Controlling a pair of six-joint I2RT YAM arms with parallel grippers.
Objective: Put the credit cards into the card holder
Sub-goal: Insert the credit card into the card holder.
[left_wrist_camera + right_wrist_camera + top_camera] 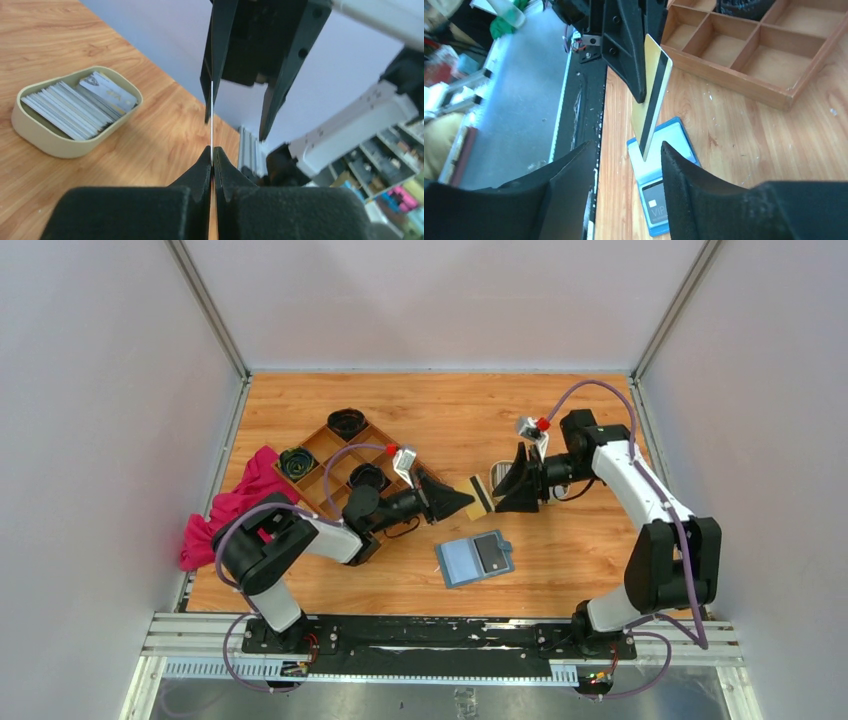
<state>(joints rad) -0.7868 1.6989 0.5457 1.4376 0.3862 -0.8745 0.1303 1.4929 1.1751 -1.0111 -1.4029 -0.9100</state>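
Observation:
My left gripper (pixel 468 502) is shut on a gold credit card with a black stripe (pixel 480 497) and holds it on edge above the table. In the left wrist view the card (pixel 212 115) shows edge-on, rising from the closed fingertips of the left gripper (pixel 212 150). My right gripper (pixel 499 489) is open and faces it; in the right wrist view the card's (pixel 651 95) lower corner hangs between the fingertips of the right gripper (pixel 628 145). The teal card holder (pixel 462 562) lies open below, with a dark card (pixel 490 552) in it. It also shows in the right wrist view (pixel 674 132).
A cream oval tray (pixel 40 140) holds several whitish cards (pixel 75 105) beyond the right gripper. A brown wooden compartment tray (pixel 322 445) with dark round items sits at the left, also in the right wrist view (pixel 729 75). A red cloth (pixel 235 505) lies at the left edge.

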